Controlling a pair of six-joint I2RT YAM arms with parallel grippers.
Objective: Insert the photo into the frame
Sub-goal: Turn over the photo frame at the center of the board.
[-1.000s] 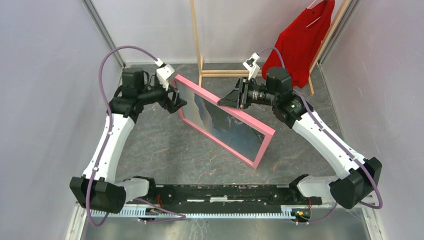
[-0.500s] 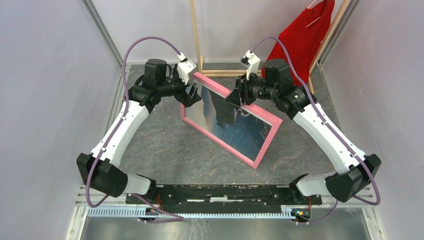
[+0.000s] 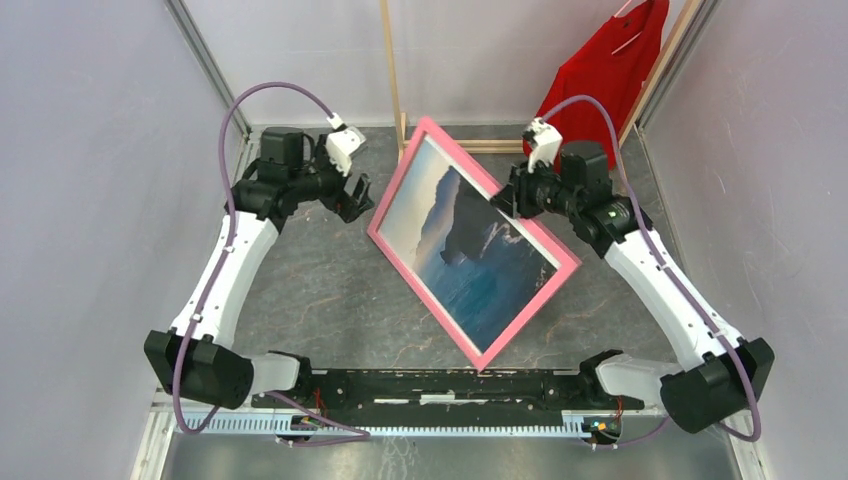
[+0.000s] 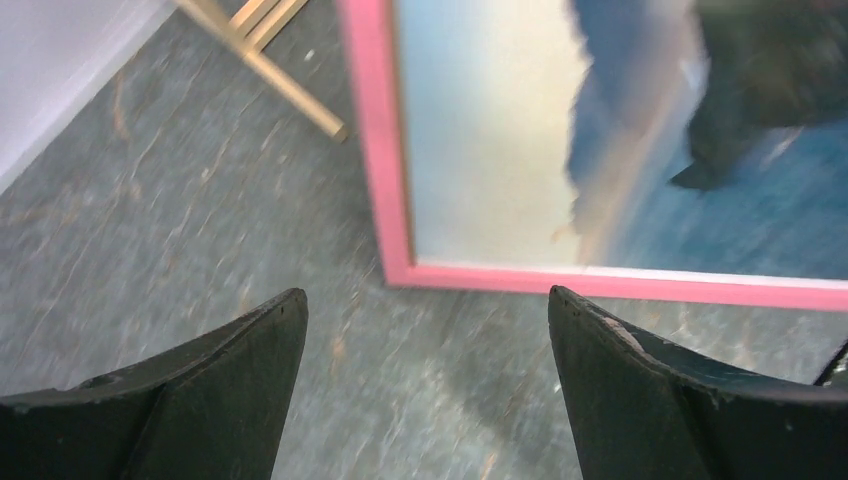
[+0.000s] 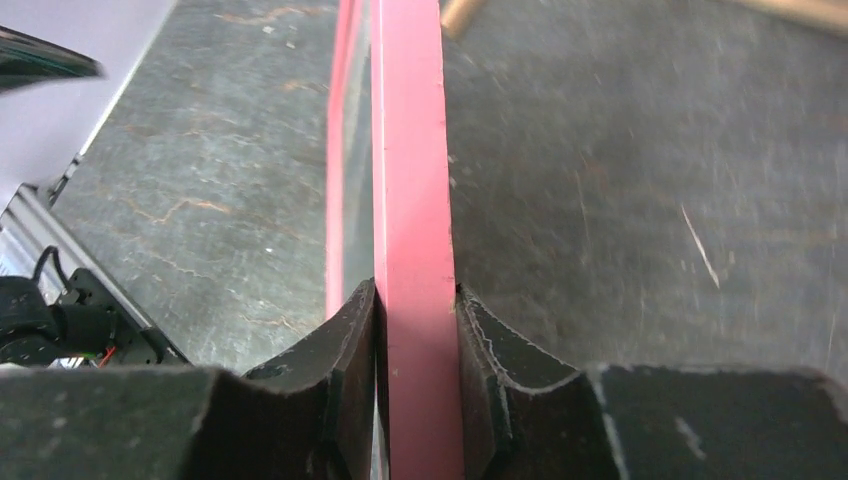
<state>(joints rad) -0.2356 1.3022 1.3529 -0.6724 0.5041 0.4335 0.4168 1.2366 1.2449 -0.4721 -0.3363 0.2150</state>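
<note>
The frame has a pink front and leans tilted over the floor, lowest corner toward the arm bases. The photo sits inside it, showing blue sea, dark mountains and a pale sky. My right gripper is shut on the frame's upper right edge. In the right wrist view both fingers press the pink edge at the gripper. My left gripper is open and empty, just left of the frame. In the left wrist view it hovers over floor, short of the frame's corner and the photo.
A bare-wood clothes rack stands at the back wall, its foot close behind the frame. A red garment hangs at the back right. Pale walls close in on both sides. The black rail runs between the arm bases.
The frame has swung from near edge-on to face up toward the camera, its top corner moving to the back. My left gripper drew away leftward from the frame's corner. My right gripper moved right.
</note>
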